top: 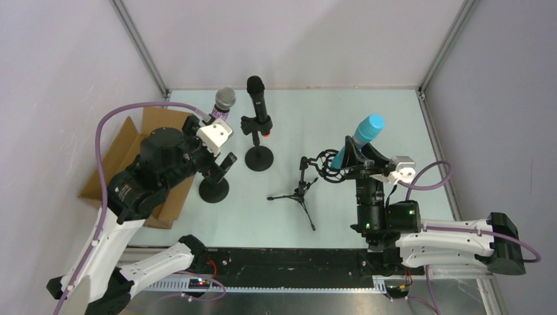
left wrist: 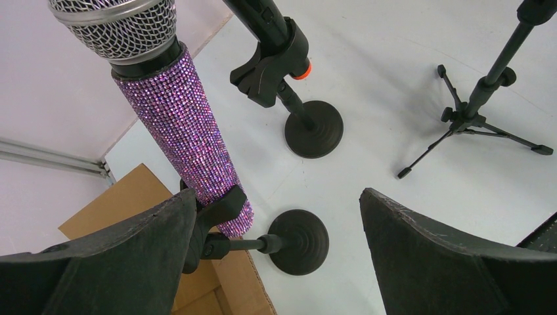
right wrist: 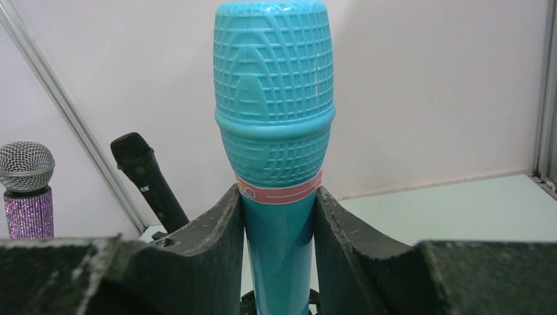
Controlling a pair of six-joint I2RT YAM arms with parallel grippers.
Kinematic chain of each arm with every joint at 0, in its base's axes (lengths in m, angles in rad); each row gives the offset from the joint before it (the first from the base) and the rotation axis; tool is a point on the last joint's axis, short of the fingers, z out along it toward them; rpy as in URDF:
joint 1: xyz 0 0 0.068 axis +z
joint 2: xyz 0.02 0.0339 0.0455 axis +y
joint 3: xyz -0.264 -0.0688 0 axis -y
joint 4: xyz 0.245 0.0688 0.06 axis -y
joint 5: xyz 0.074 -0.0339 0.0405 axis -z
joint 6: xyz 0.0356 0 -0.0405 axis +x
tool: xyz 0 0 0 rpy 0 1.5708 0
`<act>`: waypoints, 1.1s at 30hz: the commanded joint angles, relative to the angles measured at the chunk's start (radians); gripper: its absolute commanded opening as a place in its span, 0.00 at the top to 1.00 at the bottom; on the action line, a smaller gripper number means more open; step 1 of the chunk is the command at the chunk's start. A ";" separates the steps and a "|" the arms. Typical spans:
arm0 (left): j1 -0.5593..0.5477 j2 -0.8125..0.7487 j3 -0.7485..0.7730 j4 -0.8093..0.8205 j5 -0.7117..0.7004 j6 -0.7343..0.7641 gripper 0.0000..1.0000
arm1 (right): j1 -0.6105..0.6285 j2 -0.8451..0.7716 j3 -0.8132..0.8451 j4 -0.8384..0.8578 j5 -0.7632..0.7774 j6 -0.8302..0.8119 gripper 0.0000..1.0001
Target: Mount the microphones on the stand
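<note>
The purple glitter microphone (left wrist: 177, 125) stands tilted in the clip (left wrist: 217, 210) of a round-based stand (left wrist: 299, 241). My left gripper (left wrist: 276, 203) is open just in front of it and holds nothing. The black microphone (top: 257, 98) sits in the clip of a second round-based stand (top: 259, 158). My right gripper (right wrist: 279, 197) is shut on the light blue microphone (right wrist: 276, 98), head up. Its lower end meets the ring mount (top: 326, 165) of the small tripod stand (top: 299, 191). How far it sits in the ring is hidden.
An open cardboard box (top: 128, 151) lies at the table's left edge, under my left arm. Metal frame posts (top: 141, 49) stand at the back corners. The tripod's legs (left wrist: 476, 108) spread across the middle of the table.
</note>
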 commanded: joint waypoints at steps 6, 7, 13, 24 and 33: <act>0.005 -0.010 0.010 0.019 0.006 -0.005 0.02 | 0.008 0.061 -0.002 0.065 0.018 0.033 1.00; 0.005 -0.012 0.010 0.018 0.004 -0.005 0.02 | 0.004 0.072 -0.002 0.066 0.015 0.041 1.00; 0.004 -0.015 0.006 0.019 0.004 -0.003 0.02 | -0.021 0.103 -0.010 0.070 0.033 0.061 1.00; 0.005 -0.010 0.017 0.018 0.004 -0.001 0.02 | 0.019 0.116 -0.076 0.068 0.133 0.139 0.80; 0.004 -0.005 0.026 0.019 0.006 -0.001 0.02 | 0.072 0.116 -0.091 0.067 0.176 0.163 0.19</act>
